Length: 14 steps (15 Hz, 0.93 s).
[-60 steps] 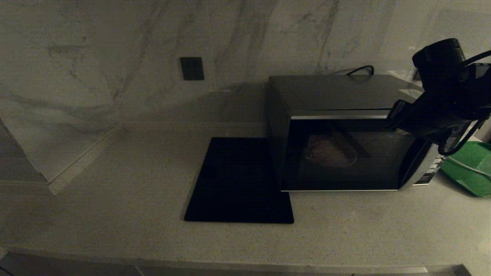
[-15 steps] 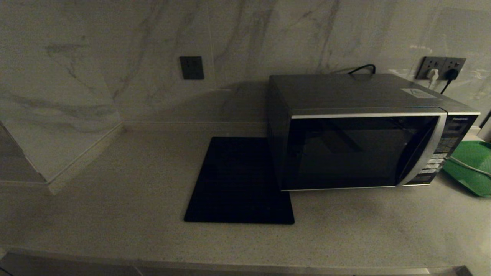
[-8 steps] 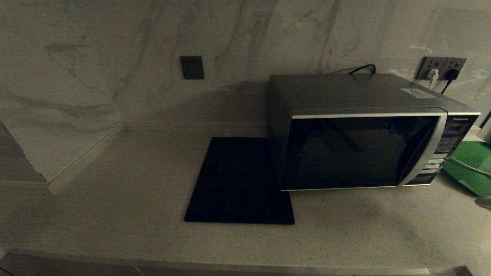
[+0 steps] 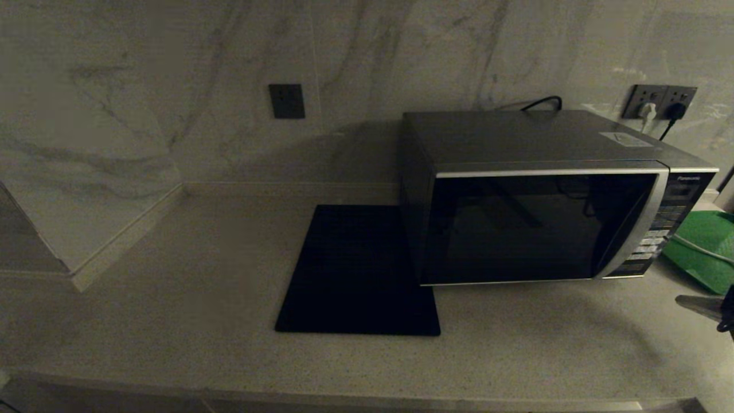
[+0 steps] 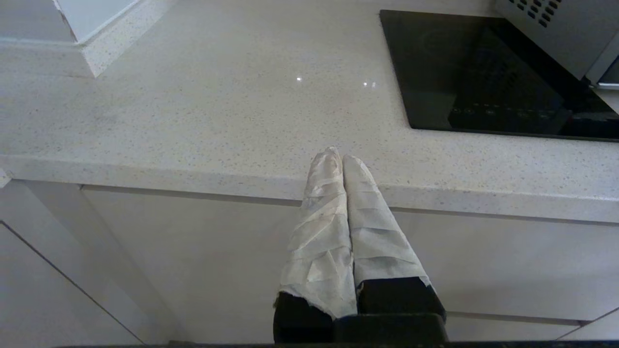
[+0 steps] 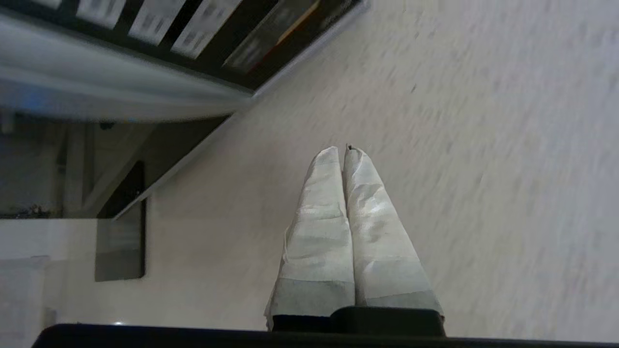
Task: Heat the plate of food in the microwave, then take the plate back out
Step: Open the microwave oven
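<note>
The microwave (image 4: pixel 539 223) stands on the counter at the right with its door closed and the glass dark. The plate of food is hidden. My right gripper (image 4: pixel 682 300) shows only as taped fingertips at the right edge of the head view, low over the counter in front of the microwave's button panel (image 6: pixel 145 24). In its wrist view the right gripper (image 6: pixel 342 152) is shut and empty. My left gripper (image 5: pixel 338 157) is parked at the counter's front edge, shut on nothing.
A flat black mat (image 4: pixel 358 269) lies on the counter against the microwave's left side. A green tray (image 4: pixel 702 246) sits to the right of the microwave. Wall sockets (image 4: pixel 659 102) with plugs are behind it. A wall corner juts out at the far left.
Four seconds ago the right arm was raised at the button panel and the oven was lit with the plate showing. The arm left the view, the glass went dark, and the gripper tip has re-entered low at the right edge.
</note>
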Tool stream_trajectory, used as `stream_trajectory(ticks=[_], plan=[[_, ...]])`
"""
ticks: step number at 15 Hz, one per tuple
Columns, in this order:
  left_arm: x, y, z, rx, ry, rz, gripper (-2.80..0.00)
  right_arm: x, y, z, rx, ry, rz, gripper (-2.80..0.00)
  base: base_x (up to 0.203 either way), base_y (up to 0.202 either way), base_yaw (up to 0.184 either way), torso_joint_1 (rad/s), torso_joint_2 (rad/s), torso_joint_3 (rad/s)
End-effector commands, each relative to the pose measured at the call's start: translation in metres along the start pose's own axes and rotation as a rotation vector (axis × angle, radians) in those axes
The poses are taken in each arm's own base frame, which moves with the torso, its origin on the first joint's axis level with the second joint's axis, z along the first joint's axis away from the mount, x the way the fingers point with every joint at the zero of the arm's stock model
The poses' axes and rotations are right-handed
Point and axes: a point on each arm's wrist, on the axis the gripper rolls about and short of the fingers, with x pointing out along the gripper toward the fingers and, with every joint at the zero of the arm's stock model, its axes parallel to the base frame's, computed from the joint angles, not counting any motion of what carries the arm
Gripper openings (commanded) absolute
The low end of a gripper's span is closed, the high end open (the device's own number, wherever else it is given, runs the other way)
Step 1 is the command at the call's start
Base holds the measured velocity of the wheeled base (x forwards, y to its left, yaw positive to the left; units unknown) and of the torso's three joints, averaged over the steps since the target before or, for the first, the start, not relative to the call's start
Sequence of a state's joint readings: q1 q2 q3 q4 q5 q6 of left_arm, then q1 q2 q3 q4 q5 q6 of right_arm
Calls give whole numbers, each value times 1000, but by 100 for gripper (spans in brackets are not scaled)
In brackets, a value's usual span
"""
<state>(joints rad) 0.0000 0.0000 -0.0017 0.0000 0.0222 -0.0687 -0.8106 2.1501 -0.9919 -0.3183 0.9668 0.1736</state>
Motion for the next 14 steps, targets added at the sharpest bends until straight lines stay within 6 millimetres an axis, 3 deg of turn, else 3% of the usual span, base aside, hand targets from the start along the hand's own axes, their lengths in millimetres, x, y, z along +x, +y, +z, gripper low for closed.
stream_trajectory(ticks=[1,7,12,14], plan=[[0,0,0,0,0,1,-280,15,-11,4,5,15,13,-280,0,0,0,0,0,0],[0,0,0,0,0,1,-280,30,-4,20,37,4,41,-280,0,0,0,0,0,0],[0,0,0,0,0,1,-280,46,17,41,103,-4,83,-280,0,0,0,0,0,0],[0,0,0,0,0,1,-280,52,16,40,107,8,87,-280,0,0,0,0,0,0]])
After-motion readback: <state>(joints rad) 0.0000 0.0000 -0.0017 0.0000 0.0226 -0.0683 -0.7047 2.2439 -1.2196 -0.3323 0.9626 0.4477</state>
